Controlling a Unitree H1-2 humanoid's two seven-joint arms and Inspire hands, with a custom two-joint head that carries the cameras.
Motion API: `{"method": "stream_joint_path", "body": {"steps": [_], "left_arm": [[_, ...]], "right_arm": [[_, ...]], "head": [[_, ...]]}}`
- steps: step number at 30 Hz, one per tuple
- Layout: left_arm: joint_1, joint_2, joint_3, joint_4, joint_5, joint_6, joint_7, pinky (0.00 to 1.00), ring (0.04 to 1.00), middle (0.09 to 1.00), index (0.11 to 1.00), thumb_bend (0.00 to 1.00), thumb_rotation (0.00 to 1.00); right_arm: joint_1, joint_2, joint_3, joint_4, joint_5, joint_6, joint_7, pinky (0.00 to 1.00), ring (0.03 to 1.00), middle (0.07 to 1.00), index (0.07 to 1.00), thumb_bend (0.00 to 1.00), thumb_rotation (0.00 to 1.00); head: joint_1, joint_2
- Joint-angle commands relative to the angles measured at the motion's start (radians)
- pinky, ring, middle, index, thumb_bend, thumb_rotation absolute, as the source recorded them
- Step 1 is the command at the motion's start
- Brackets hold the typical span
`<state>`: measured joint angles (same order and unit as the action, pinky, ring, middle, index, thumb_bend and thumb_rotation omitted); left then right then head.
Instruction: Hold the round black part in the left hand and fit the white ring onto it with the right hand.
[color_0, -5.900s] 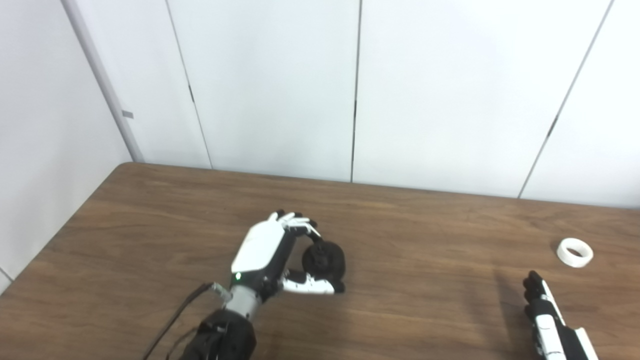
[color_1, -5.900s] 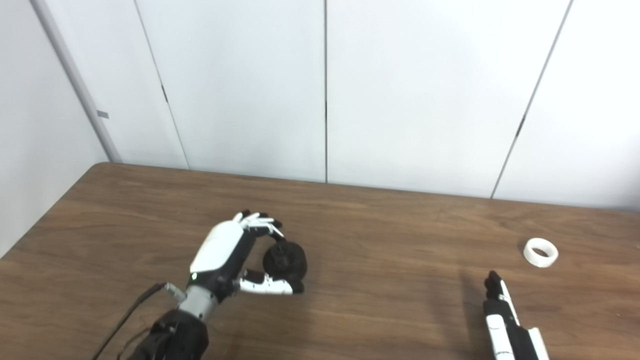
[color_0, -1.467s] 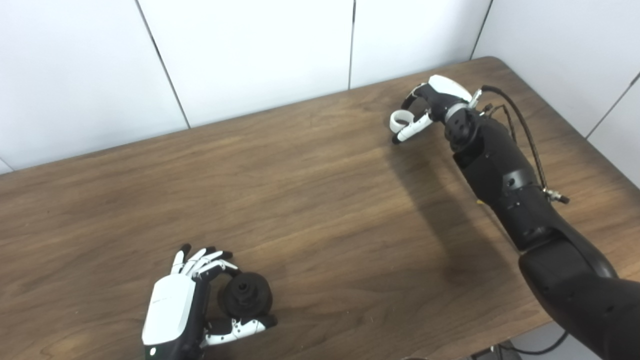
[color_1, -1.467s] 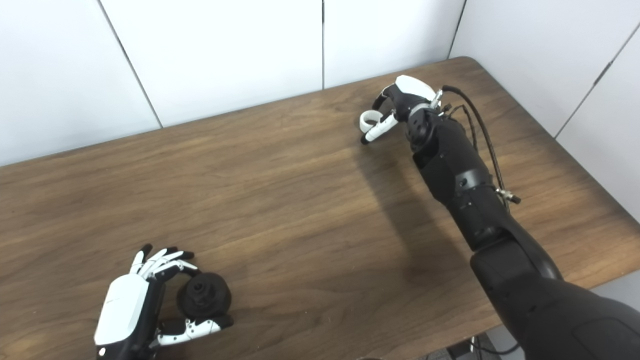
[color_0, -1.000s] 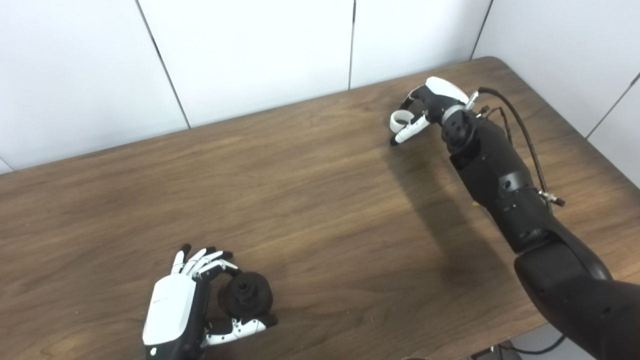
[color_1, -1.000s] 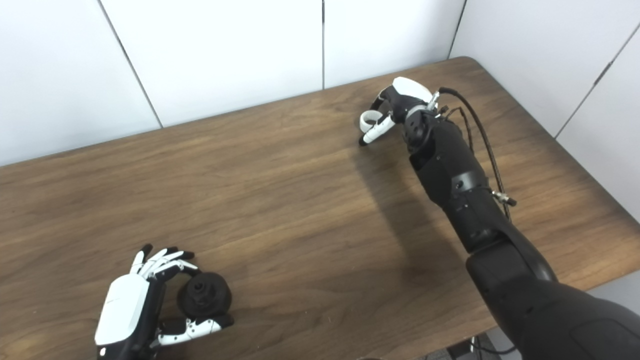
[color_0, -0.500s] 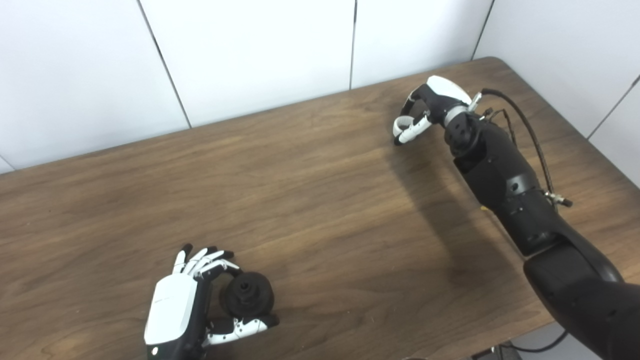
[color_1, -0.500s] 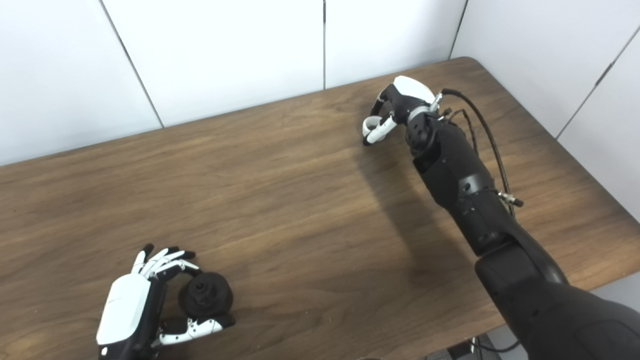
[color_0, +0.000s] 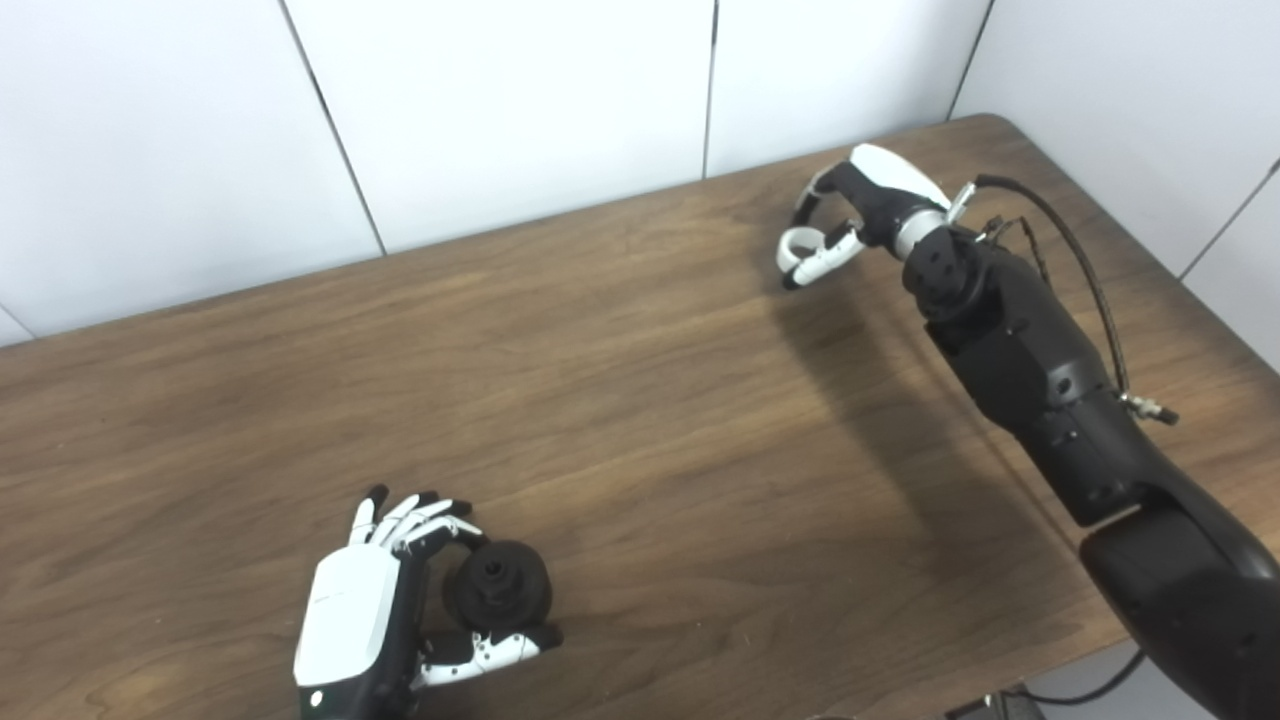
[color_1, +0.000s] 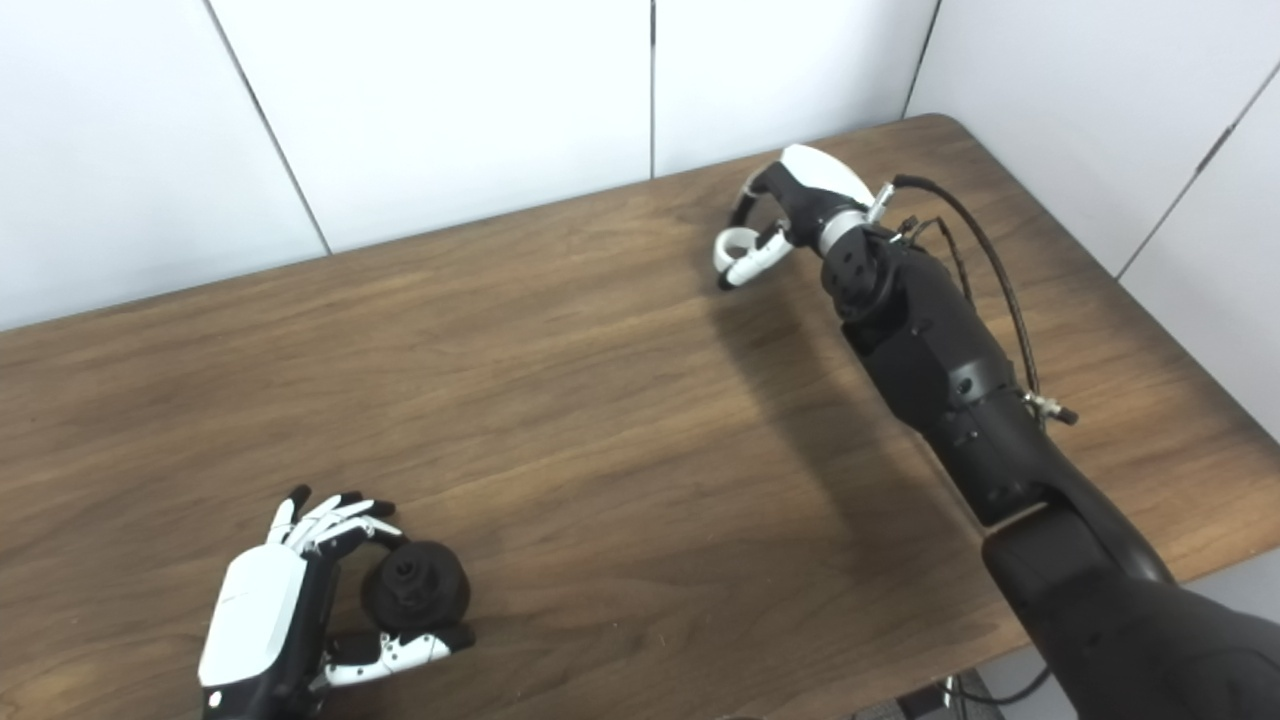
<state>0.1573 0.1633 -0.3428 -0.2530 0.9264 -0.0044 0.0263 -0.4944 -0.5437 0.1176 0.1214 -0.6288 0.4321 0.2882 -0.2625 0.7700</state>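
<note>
Ring pick-up judged done: white ring (color_0: 797, 244) pinched in right hand (color_0: 850, 205) at far right of table (color_0: 640, 400), round black part (color_0: 498, 596) cupped in left hand (color_0: 375, 610) near front-left edge; next, carrying across to seat it.

Left robot hand (color_0: 365, 620) curled low near the body, right robot hand (color_0: 850, 215) pinched, arm outstretched.

A long brown wood-grain table (color_0: 640, 420) with rounded corners fills most of the view. Behind it stands a plain white panelled wall (color_0: 500, 100), split by thin dark vertical seams, touching the table's far edge.
</note>
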Motion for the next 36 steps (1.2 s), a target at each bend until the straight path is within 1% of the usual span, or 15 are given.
{"method": "stream_joint_path", "body": {"steps": [1, 6, 11, 12, 15, 18, 20, 23, 26, 28, 34, 36], "left_arm": [[-0.008, -0.007, -0.012, -0.006, 0.019, 0.003, -0.003, 1.0, 0.858, 0.766, 0.485, 0.52, 0.05], [-0.013, -0.023, -0.022, 0.006, 0.036, 0.014, -0.003, 1.0, 0.87, 0.773, 0.485, 0.52, 0.05], [-0.017, -0.039, -0.035, 0.005, 0.048, 0.028, -0.007, 1.0, 0.878, 0.776, 0.485, 0.52, 0.05], [-0.018, -0.043, -0.039, 0.004, 0.05, 0.033, -0.009, 1.0, 0.881, 0.777, 0.485, 0.52, 0.05], [-0.022, -0.053, -0.051, 0.004, 0.063, 0.046, -0.011, 1.0, 0.883, 0.78, 0.485, 0.52, 0.05], [-0.024, -0.063, -0.06, 0.006, 0.076, 0.057, -0.013, 1.0, 0.888, 0.783, 0.485, 0.52, 0.06], [-0.025, -0.069, -0.066, 0.006, 0.088, 0.065, -0.013, 1.0, 0.889, 0.784, 0.485, 0.52, 0.06], [-0.028, -0.073, -0.074, 0.01, 0.1, 0.072, -0.007, 1.0, 0.885, 0.786, 0.484, 0.52, 0.06], [-0.03, -0.077, -0.08, 0.009, 0.11, 0.081, -0.009, 1.0, 0.887, 0.787, 0.484, 0.52, 0.06], [-0.03, -0.081, -0.083, 0.003, 0.115, 0.089, -0.018, 1.0, 0.89, 0.789, 0.485, 0.52, 0.06], [-0.035, -0.087, -0.09, 0.007, 0.118, 0.096, -0.015, 1.0, 0.893, 0.789, 0.485, 0.52, 0.06], [-0.037, -0.089, -0.093, 0.008, 0.12, 0.098, -0.013, 1.0, 0.893, 0.788, 0.485, 0.52, 0.06]], "right_arm": [[-0.022, -0.028, 0.006, -0.075, 0.005, -0.023, 0.008, 1.0, 1.0, 0.863, 0.485, 0.52, 0.13], [0.012, -0.021, 0.03, -0.218, 0.021, -0.014, 0.057, 1.0, 1.0, 0.858, 0.485, 0.52, 0.13], [0.036, -0.012, 0.061, -0.352, 0.009, 0.016, 0.117, 1.0, 1.0, 0.839, 0.485, 0.52, 0.13], [0.039, -0.011, 0.067, -0.379, 0.004, 0.025, 0.135, 0.98, 1.0, 0.832, 0.485, 0.52, 0.13], [0.054, -0.004, 0.084, -0.451, -0.004, 0.034, 0.183, 0.94, 0.995, 0.844, 0.485, 0.52, 0.13], [0.065, -0.001, 0.103, -0.499, -0.005, 0.029, 0.216, 0.96, 0.989, 0.849, 0.485, 0.52, 0.13], [0.074, 0.017, 0.11, -0.535, -0.007, 0.033, 0.241, 0.99, 0.996, 0.84, 0.484, 0.52, 0.13], [0.092, 0.046, 0.119, -0.587, -0.024, 0.037, 0.286, 1.0, 0.99, 0.842, 0.483, 0.52, 0.13], [0.108, 0.071, 0.134, -0.634, -0.048, 0.037, 0.326, 0.97, 0.965, 0.844, 0.482, 0.52, 0.14], [0.119, 0.095, 0.13, -0.656, -0.055, 0.037, 0.354, 0.99, 0.978, 0.844, 0.482, 0.52, 0.13], [0.159, 0.155, 0.122, -0.716, -0.042, 0.037, 0.413, 1.0, 0.998, 0.854, 0.483, 0.52, 0.13], [0.17, 0.169, 0.135, -0.74, -0.046, 0.037, 0.431, 1.0, 0.999, 0.854, 0.483, 0.52, 0.13]], "head": [[0.001, 0.0], [0.068, 0.005], [0.128, 0.013], [0.155, 0.017], [0.188, 0.019], [0.213, 0.022], [0.225, 0.025], [0.237, 0.029], [0.245, 0.034], [0.25, 0.038], [0.269, 0.052], [0.269, 0.058]]}}
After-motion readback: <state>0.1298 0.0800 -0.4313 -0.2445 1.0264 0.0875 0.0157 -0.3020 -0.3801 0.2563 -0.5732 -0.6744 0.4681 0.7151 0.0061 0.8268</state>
